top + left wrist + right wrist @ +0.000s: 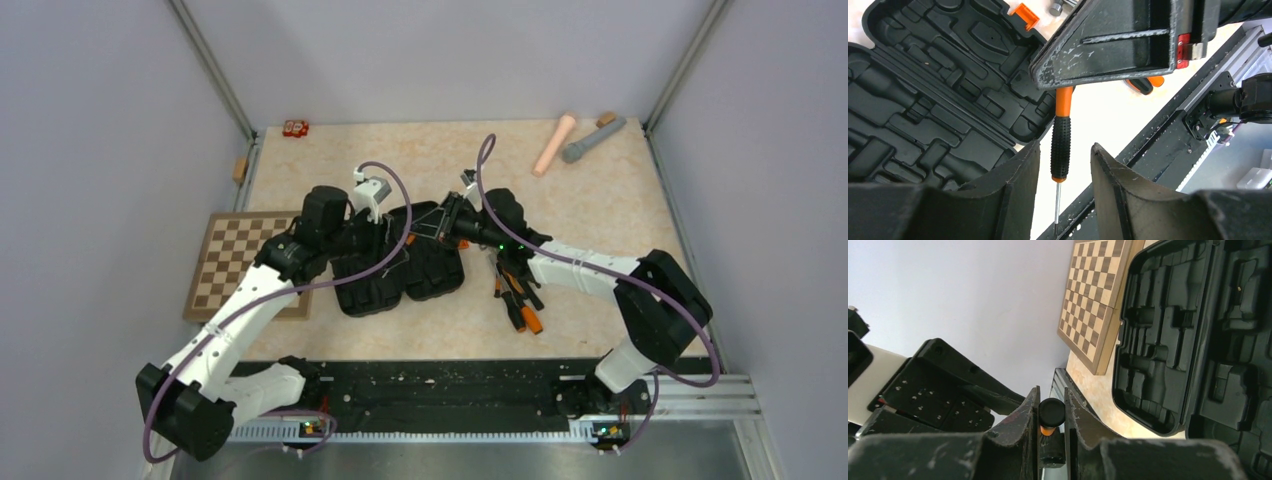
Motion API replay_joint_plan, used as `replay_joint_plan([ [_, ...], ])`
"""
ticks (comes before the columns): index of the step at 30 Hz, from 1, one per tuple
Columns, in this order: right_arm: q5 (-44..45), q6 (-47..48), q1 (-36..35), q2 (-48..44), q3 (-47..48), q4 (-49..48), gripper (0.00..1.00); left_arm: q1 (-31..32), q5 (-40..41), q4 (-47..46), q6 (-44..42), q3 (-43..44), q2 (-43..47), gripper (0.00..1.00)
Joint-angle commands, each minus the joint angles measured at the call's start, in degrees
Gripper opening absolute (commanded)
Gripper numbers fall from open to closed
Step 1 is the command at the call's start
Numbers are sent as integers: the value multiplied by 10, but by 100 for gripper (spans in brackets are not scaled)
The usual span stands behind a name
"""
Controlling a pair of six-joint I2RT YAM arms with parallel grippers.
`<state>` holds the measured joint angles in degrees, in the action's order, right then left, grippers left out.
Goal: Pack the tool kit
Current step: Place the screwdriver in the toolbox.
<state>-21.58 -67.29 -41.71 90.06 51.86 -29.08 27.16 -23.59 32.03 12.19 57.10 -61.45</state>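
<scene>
The black tool case (400, 275) lies open in the middle of the table, its moulded slots empty, and it also shows in the left wrist view (923, 100) with its orange latch (1024, 15). My right gripper (1051, 390) is shut on the cap end of an orange-and-black screwdriver (1052, 411) and holds it over the middle of the case. The screwdriver (1060, 145) hangs between the fingers of my open left gripper (1065, 146) and touches neither. Both grippers meet above the case, the left (385, 225) and the right (447, 218). Several more orange-and-black tools (518, 295) lie right of the case.
A brown chessboard (235, 262) lies left of the case, half off the table. Pink (553, 145) and grey (593, 138) cylinders lie at the back right. A small red object (295, 127) sits at the back left. A black rail (450, 385) runs along the near edge.
</scene>
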Motion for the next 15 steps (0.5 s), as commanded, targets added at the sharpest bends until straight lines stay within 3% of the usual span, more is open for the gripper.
replay_joint_plan([
  [1,-15,13,2,7,31,-15,0,4,-12,-12,-9,26,1,47],
  [6,-16,17,-1,9,37,-9,0,8,-6,-12,-11,25,-9,38],
  [11,-16,17,-3,12,40,-8,0,11,6,-12,-11,20,-8,36],
  [15,-18,20,-5,16,47,-4,0,13,10,-9,-13,20,-9,20],
])
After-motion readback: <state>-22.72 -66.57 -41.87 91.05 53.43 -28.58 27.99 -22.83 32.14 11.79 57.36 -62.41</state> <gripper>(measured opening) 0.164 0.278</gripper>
